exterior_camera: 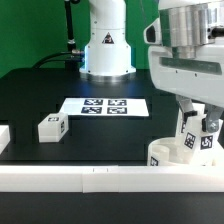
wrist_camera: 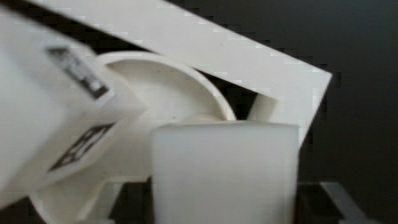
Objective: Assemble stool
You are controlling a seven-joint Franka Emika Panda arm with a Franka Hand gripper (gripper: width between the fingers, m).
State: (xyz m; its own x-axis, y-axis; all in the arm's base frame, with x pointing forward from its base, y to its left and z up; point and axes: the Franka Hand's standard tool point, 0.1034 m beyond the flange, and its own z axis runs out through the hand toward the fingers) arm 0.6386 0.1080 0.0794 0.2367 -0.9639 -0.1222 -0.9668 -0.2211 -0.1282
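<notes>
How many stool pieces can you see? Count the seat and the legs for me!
Seat: 1
Legs: 3, namely the loose leg, the tagged leg standing in the seat, and the held leg in the hand
Total: 4

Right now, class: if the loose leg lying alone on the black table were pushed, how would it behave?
The loose leg looks blocky with flat faces, so it would probably slide, not roll. It lies low and wide, so tipping seems unlikely. It appears rigid white plastic, so likely stiff.
</notes>
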